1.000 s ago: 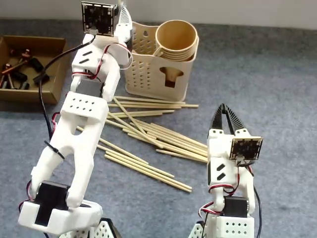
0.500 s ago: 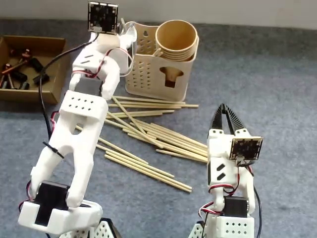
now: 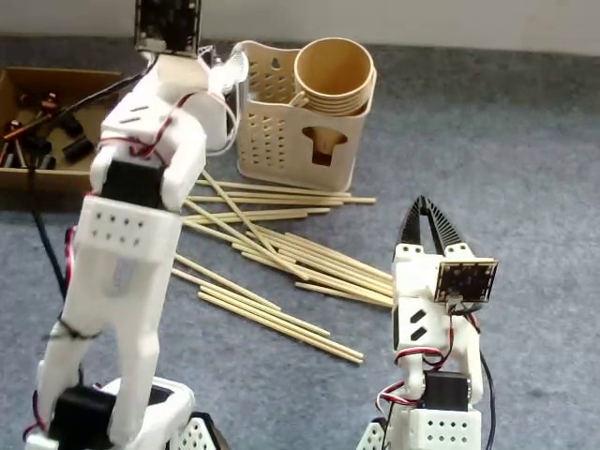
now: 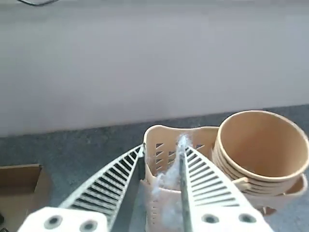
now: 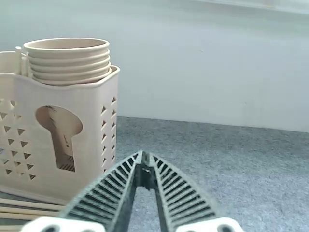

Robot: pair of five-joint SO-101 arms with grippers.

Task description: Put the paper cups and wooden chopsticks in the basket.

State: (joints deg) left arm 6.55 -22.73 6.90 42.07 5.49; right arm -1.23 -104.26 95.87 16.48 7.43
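You have one basket [image 3: 281,141]. One stack of paper cups [image 3: 335,70] shows about five rims. Many wooden chopsticks [image 3: 281,253] lie crossed on the bench [image 3: 525,141], maybe twenty, too tangled to count exactly. You also have one cardboard box [image 3: 37,178].

White plastic arms [image 3: 122,244], black servos [image 3: 131,183], red-black-white cables [image 3: 141,141]; ribbed jaws, white left, black right.
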